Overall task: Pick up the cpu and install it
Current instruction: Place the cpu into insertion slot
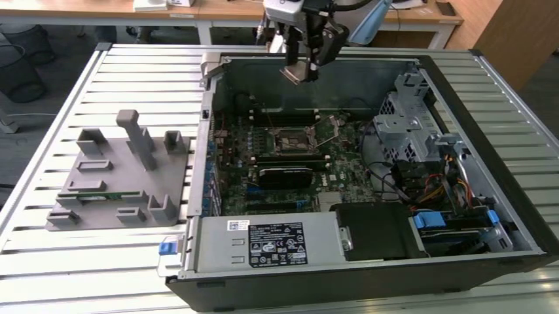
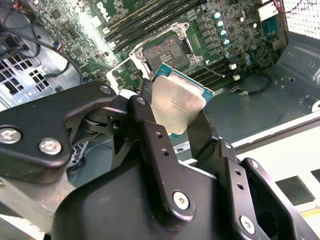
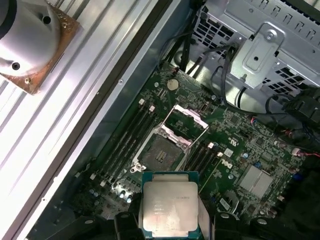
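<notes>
gripper: fingers closed on cpu edges | cpu well above motherboard socket, retention frame open | risk: skew or offset on descent could bend socket pins; loose edge grip could drop chip

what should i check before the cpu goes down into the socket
1. Grip: ok. The gripper is shut on the cpu, clamped by two opposite edges.
2. Socket open: ok. The load frame is flipped up off the socket.
3. Socket empty: ok. No chip lies in it.
4. Cpu lined up over the socket: cannot tell. It hangs well above it.
5. Corner marks matched: cannot tell.
6. Cables: ok. The cables lie beside the socket, not across it.
</notes>
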### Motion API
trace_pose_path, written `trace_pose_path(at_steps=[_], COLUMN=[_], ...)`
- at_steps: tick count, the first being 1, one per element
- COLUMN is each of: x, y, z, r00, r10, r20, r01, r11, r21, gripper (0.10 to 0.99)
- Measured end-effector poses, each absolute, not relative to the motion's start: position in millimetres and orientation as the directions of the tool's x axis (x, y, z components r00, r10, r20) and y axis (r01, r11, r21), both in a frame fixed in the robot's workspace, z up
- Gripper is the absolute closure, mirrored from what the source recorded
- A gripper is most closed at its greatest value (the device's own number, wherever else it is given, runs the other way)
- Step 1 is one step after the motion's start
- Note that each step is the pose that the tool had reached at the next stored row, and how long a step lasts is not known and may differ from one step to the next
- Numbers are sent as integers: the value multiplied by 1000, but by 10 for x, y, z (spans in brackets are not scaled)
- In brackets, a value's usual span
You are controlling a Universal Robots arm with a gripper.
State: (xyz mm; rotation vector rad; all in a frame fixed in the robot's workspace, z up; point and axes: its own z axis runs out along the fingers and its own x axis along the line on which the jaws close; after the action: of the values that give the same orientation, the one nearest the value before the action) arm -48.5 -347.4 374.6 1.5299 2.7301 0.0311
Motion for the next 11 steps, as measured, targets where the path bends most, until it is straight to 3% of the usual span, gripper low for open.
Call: trace_pose_path(at_steps=[11], x=[-485], y=[-3463], z=[3737], r00=[-413], r10=[911], r20=[-1], r01=[910], r11=[413], r21=[23], gripper=[561])
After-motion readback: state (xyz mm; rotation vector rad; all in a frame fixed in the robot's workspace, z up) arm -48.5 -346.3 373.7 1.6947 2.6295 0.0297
